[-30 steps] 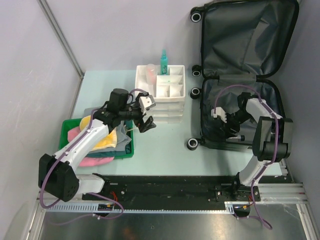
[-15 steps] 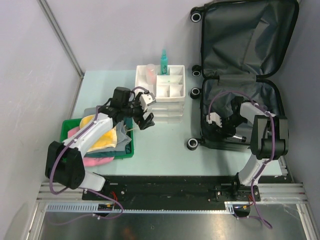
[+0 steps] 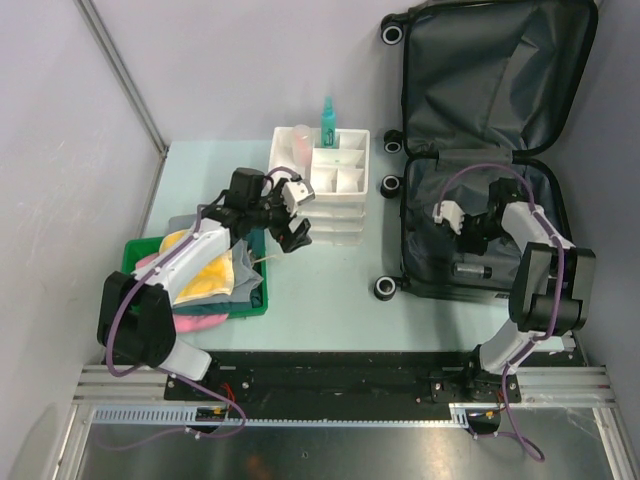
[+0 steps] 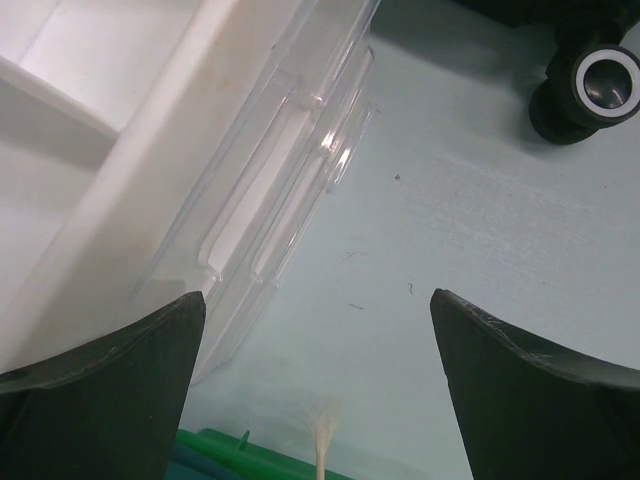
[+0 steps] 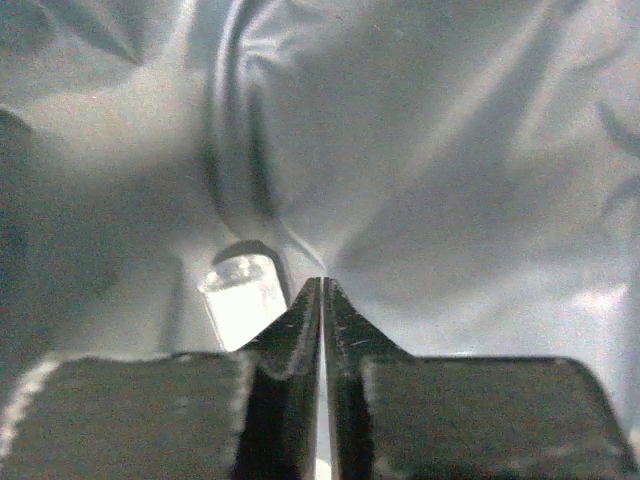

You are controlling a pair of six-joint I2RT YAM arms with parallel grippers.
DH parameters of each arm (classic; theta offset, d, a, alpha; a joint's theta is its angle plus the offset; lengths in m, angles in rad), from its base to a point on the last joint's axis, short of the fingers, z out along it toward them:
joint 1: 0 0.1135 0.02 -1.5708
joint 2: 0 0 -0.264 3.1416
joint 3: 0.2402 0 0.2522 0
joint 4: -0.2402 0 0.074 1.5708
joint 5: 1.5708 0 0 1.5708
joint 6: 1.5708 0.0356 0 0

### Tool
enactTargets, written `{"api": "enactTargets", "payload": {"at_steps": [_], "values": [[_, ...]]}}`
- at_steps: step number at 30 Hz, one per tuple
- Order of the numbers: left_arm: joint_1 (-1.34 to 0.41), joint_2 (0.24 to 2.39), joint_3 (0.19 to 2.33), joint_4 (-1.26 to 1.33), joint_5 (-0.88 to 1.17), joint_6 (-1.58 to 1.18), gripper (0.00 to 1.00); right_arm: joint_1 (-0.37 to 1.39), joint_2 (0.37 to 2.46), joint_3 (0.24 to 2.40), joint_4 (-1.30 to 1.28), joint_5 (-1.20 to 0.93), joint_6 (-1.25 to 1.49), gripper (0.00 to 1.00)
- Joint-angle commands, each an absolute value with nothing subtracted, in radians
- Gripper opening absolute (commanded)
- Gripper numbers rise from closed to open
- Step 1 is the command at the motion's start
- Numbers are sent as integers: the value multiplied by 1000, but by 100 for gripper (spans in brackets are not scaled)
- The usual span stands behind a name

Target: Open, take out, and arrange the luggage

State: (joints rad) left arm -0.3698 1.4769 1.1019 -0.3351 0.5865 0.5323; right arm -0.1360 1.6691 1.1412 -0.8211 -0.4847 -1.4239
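The right tool [image 5: 322, 285] has its two fingers pressed flat together, with nothing to be seen between them, tips close over the dark grey lining [image 5: 450, 150] in the lower half of the luggage [image 3: 480, 90], just beside a small clear object [image 5: 243, 298]. The luggage lies open at the far right of the bench [image 3: 330, 290], its lid spread away from the arms. The left tool [image 4: 315, 300] hangs with fingers wide apart over the bench, just beside the white drawer box [image 3: 335, 190], with a green tray [image 3: 250, 308] of folded cloths [image 3: 205, 280] nearer the left edge
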Motion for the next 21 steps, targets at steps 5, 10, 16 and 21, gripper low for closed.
{"api": "enactTargets", "payload": {"at_steps": [5,10,16,21], "values": [[-362,1499,1152,-282,592,558,100,-209,1647,1226,-1011,-502,-1505,61],[-362,1497,1149,-281,591,552,100,-229,1693,1226,-1072,-462,-1617,62],[-361,1479,1143,-276,601,545,100,-233,1792,1224,-1028,-414,-1647,61],[-374,1421,1135,-261,607,564,100,-229,1798,1177,-981,-381,-1663,60]]}}
